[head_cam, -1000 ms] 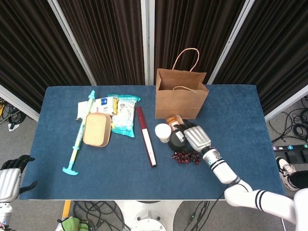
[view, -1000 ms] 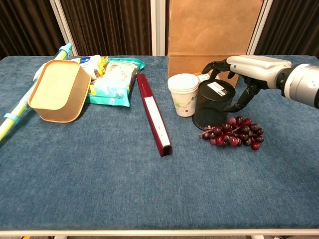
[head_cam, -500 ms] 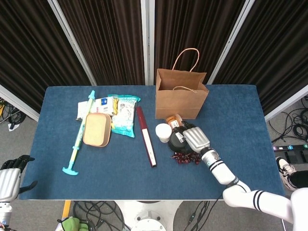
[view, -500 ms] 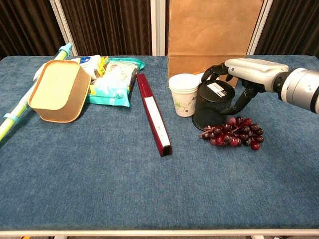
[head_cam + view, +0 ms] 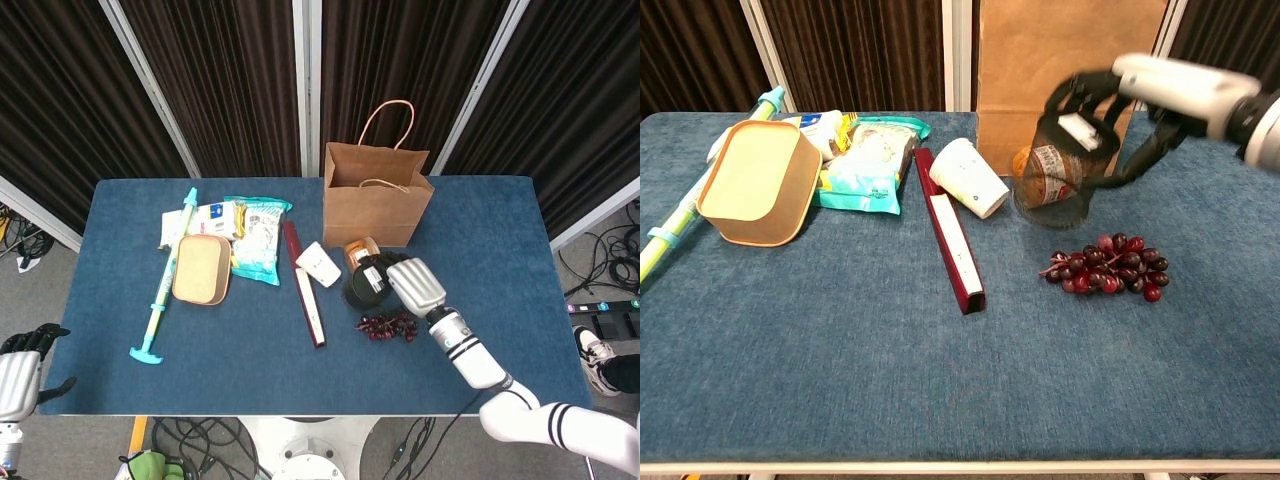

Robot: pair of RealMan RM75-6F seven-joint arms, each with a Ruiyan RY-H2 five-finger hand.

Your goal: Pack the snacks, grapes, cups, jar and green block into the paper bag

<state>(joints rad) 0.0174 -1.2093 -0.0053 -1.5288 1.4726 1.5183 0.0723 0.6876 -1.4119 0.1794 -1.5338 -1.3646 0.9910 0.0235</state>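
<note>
The grapes (image 5: 1105,266) lie nearest on the blue table (image 5: 840,380), just in front of the lifted cup and apart from it; they wait their turn. Above and behind them the right hand (image 5: 1145,110) grasps the black mesh cup (image 5: 1068,165), fingers (image 5: 1070,92) hooked over its upturned base and another finger down its right side; the cup hangs tilted and blurred, clear of the cloth. Through its mesh shows the jar (image 5: 1042,176), lying on its side on the table behind the cup. To the left the white paper cup (image 5: 970,178) lies tipped over, touching the dark red box (image 5: 950,228). Further left sit the snacks (image 5: 868,152), the tan tub (image 5: 752,180) and a pale green stick (image 5: 680,220), well apart from the hand. Furthest back stands the paper bag (image 5: 376,195), mouth open.

To do this step well, I judge the hand should raise the cup above the bag's rim before carrying it back, level it so the hooked grip does not slip, and come in clear of the handles (image 5: 385,115); lower it inside before letting go. The left hand (image 5: 20,365) hangs off the table edge, fingers loosely apart, holding nothing.
</note>
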